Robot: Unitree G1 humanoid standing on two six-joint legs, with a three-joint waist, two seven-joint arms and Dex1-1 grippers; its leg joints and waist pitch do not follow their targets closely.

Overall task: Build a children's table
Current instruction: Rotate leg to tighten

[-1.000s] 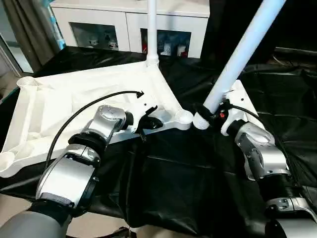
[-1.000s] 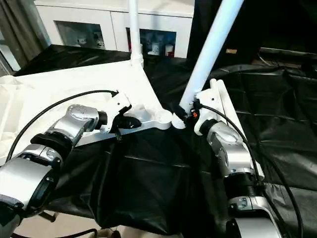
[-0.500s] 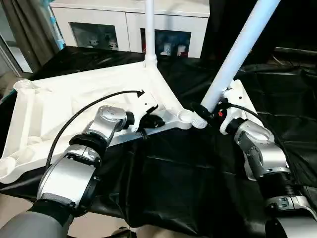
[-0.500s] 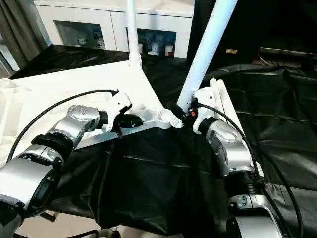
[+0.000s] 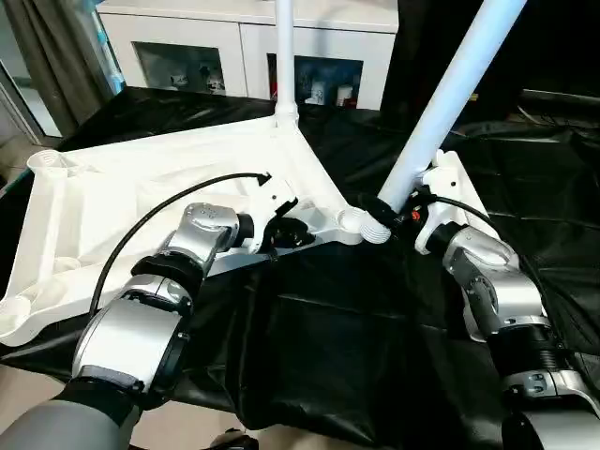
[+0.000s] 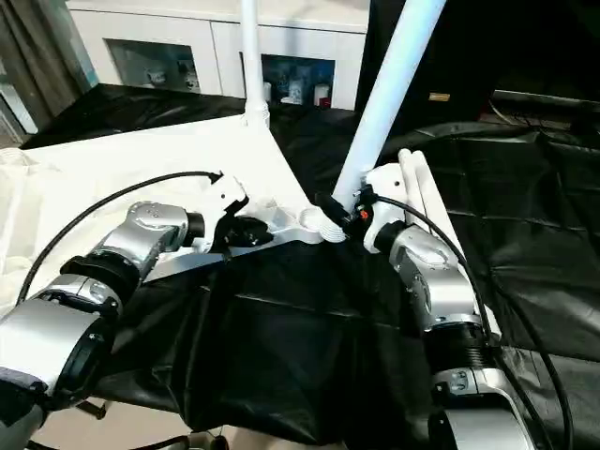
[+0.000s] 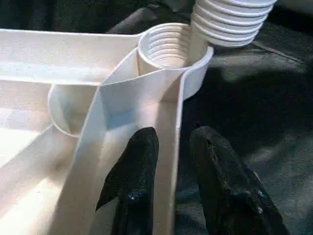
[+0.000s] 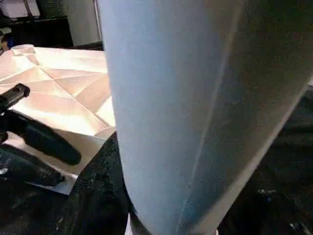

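White leg (image 5: pixel 441 112) (unlabelled) in right gripper (image 5: pixel 386 208).

A large work table draped in wrinkled black cloth (image 5: pixel 356 337) takes up the foreground, its cloth catching soft glints of light. Behind it stands a low white cabinet with glass-fronted doors (image 5: pixel 234 47), small objects dimly visible on its shelves. A grey-brown curtain (image 5: pixel 47 56) hangs at the far left beside a strip of pale floor (image 5: pixel 19 150), and a dark backdrop (image 5: pixel 553 47) closes off the far right
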